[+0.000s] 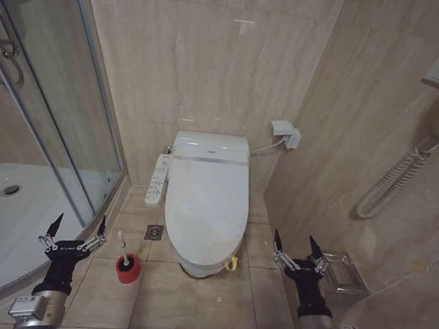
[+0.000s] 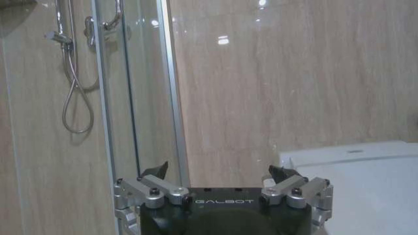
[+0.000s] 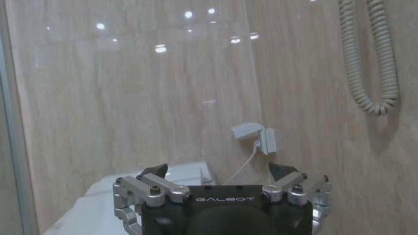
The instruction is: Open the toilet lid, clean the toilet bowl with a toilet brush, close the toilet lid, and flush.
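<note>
The toilet lid (image 1: 207, 195) is shut, a glossy white oval covering the toilet bowl, which is hidden beneath it. The toilet brush (image 1: 122, 246) stands with its white handle upright in a red holder cup (image 1: 127, 269) on the floor left of the toilet. My left gripper (image 1: 74, 229) is open, low at the left, just left of the brush and apart from it. My right gripper (image 1: 298, 249) is open too, low at the right of the toilet, holding nothing. In the left wrist view the open left gripper (image 2: 219, 172) faces the wall, with the toilet lid (image 2: 365, 181) beside it.
A glass shower enclosure (image 1: 60, 99) with a white tray (image 1: 7, 220) fills the left. A control panel (image 1: 157, 180) sits on the toilet's left side. A wall outlet (image 1: 286, 132), a coiled hose (image 1: 392, 180) and a metal paper holder (image 1: 343, 274) are on the right wall.
</note>
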Available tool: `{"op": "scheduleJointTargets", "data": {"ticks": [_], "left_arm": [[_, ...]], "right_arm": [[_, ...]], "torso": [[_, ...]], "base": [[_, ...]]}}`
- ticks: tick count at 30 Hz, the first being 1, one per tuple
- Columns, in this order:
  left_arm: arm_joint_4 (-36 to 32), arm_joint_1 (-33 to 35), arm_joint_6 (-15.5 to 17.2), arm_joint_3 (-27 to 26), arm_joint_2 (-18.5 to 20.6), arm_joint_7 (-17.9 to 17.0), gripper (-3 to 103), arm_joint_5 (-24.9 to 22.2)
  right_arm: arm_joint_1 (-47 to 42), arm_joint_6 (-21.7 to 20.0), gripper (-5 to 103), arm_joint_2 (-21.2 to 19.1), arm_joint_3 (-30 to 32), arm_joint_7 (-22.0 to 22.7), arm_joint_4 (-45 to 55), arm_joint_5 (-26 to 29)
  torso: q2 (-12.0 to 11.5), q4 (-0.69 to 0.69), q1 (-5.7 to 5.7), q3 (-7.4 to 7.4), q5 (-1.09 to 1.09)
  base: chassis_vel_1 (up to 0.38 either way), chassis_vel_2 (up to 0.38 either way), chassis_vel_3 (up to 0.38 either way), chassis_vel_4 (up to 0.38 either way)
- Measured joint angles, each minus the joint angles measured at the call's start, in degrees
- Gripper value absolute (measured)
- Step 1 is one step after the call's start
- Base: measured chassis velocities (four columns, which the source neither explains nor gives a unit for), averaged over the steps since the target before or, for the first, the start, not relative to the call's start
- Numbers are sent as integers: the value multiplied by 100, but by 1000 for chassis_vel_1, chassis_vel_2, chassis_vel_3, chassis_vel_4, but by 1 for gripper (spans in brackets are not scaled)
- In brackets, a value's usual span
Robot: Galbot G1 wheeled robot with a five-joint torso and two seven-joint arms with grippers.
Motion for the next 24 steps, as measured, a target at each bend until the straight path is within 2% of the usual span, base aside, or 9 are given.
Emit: {"op": "scheduleJointTargets", "data": {"ticks": [7,9,14,19,20,24], "left_arm": [[0,-4,0,0,0,-1,100,0],[0,-5,0,0,0,0,100,0],[0,-2,0,0,0,0,100,0],[0,-2,0,0,0,0,100,0],[0,-3,0,0,0,-1,100,0],[0,-4,0,0,0,0,100,0]], "right_arm": [[-12,125,100,-15,-10,39,-2,-30],[-73,71,100,-38,14,34,9,-328],[-100,-59,100,-99,-23,61,-37,-878],[-116,-182,100,-481,-105,-22,-291,-1150],[-127,-198,100,-643,-126,-53,-387,-1168],[-112,-233,100,-863,-180,-95,-565,-1131]], "torso": [[-2,2,7,3,0],[-3,-1,8,3,-1],[-1,0,2,1,0],[-1,2,2,1,0],[-1,0,3,1,-1],[-1,-1,4,1,0]], "base": [[-82,95,106,-83],[-86,36,55,-55],[10,-7,-6,10],[33,-7,-15,22],[0,0,0,0],[0,0,0,0]]}}
